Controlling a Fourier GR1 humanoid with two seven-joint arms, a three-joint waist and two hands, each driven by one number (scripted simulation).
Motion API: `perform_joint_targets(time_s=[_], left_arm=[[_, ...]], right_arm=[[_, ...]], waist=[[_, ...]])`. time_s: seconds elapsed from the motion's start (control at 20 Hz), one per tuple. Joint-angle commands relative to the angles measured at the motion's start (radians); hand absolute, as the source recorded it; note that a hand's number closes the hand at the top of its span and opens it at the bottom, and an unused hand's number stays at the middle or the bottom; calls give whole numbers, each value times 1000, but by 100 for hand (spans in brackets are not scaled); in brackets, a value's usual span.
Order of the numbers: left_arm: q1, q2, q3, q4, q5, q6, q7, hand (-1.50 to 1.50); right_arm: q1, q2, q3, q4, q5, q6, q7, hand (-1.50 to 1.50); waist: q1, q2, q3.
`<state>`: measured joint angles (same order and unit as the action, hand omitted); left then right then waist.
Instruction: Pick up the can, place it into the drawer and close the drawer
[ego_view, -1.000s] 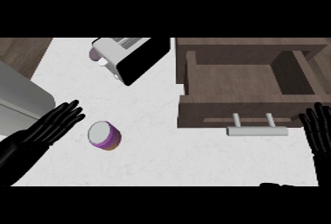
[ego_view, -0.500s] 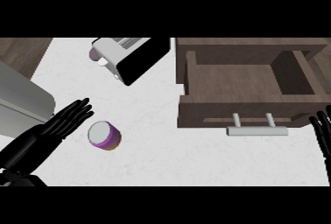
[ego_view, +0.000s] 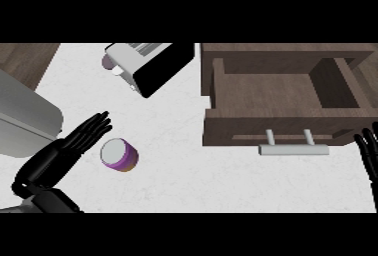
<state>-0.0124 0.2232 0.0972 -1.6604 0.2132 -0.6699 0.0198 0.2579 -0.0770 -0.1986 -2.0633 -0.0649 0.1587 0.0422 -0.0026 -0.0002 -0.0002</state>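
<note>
Can (ego_view: 119, 154): purple-sided, pale top facing up and tilted toward the view; lies on the white counter (ego_view: 221, 185), left of centre, well apart from the drawer; not lifted, not held by anything.

Left hand (ego_view: 74, 147): black, just beside the can on its left; fingers straight and extended, pointing up and to the right past the can's upper edge; holds nothing; whether the palm touches the can's side cannot be told; forearm enters from the lower left corner.

Drawer (ego_view: 284, 100): brown wood, pulled open at the right of the counter; interior visible and holding nothing that shows; pale bar handle (ego_view: 293, 148) on its front panel, facing the lower edge of the view.

Right hand (ego_view: 368, 157): black, at the right edge, just right of the handle; fingers straight and pointing upward; holds nothing; appears to be resting.

Progress, as judged: no step complete; the can is not yet grasped, the drawer stands open and ready to receive it; left to do are closing the fingers round the can, lifting, carrying it across to the drawer, releasing it inside, and pushing the drawer front shut.

Other items: toaster (ego_view: 148, 65), white with a dark side, at the top of the counter; small purple object (ego_view: 108, 62) partly hidden behind it; grey appliance (ego_view: 22, 117) at the left edge.
</note>
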Motion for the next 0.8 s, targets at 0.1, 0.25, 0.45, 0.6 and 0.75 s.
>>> perform_joint_targets(time_s=[0.1,0.25,0.45,0.6,0.75], left_arm=[[-40,-31,-1,142,-140,30,-125,-150],[-34,-52,-21,176,-206,57,-194,-150],[-84,-4,25,342,-255,37,-333,-150],[-111,0,26,394,-261,37,-330,-150],[-162,15,33,517,-305,43,-407,-150]], right_arm=[[-30,-26,-69,68,-57,45,-25,-150],[-68,-20,-34,18,-22,19,56,-150],[30,43,23,-24,44,25,-22,-150],[-36,52,34,-12,61,-12,37,-150],[-22,6,-57,34,-29,51,-18,-150]], waist=[[-1,0,0],[1,0,0],[-3,0,0],[-1,0,0],[-4,1,0]])
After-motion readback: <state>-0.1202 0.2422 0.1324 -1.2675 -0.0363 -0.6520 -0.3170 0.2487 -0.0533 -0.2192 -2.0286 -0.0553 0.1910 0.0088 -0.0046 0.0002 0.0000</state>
